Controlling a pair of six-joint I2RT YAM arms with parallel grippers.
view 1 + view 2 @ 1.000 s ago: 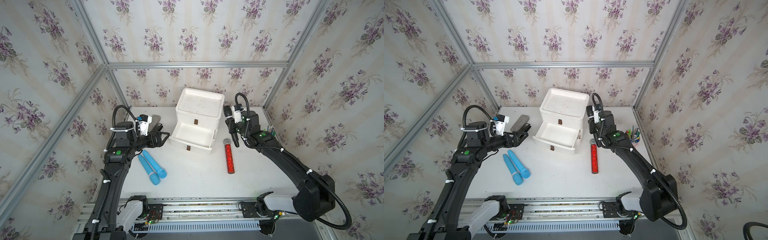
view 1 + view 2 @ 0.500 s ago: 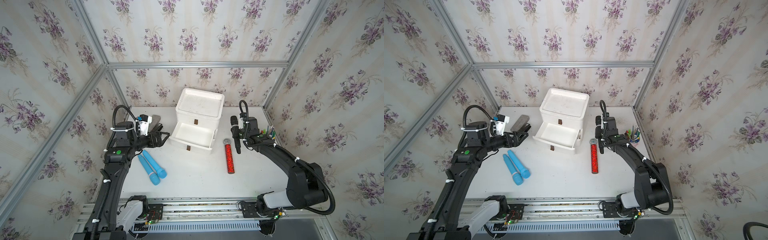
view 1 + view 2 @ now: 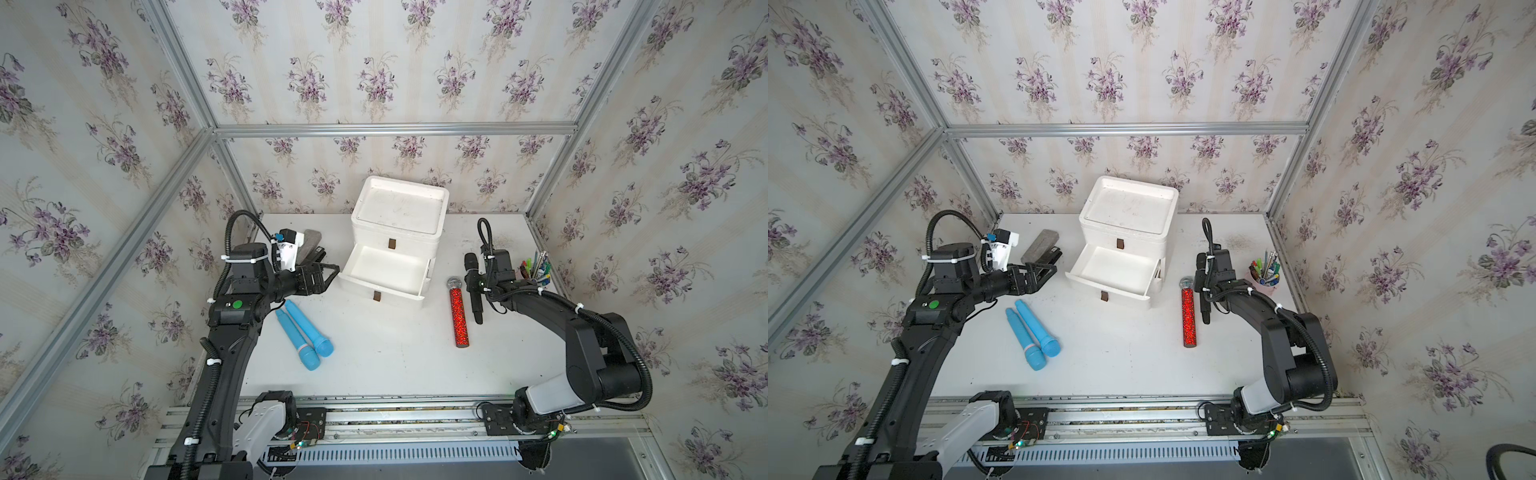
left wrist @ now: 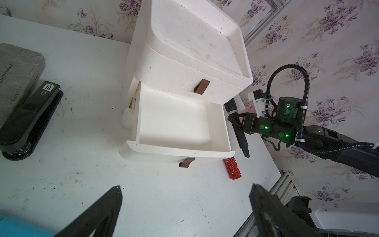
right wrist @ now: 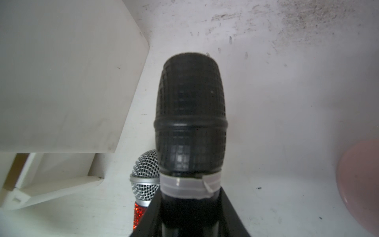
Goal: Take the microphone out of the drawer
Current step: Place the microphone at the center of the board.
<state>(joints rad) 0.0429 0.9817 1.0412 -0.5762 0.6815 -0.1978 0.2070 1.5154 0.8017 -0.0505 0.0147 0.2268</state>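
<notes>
Right of the empty open drawer [image 3: 421, 277], the right claw [image 3: 472, 283] grasps the black mic [image 3: 476, 305] near its head. Its handle points frontward, parallel to and just beside the red mic [image 3: 459, 318] on the table [image 3: 395, 357]. The left claw [image 3: 328, 275] gapes, released, left of the drawer. A second ago the mic hung higher, nearer the drawer.

The walls [image 3: 374, 62] on three sides carry pale striped wallpaper with purple flower sprays. Aluminium frame bars [image 3: 395, 129] run up the corners and across the rear wall. The bench [image 3: 395, 374] is white and scuffed, with dark specks toward its far right corner. A metal rail [image 3: 395, 415] runs along its near edge. Lighting is even.
</notes>
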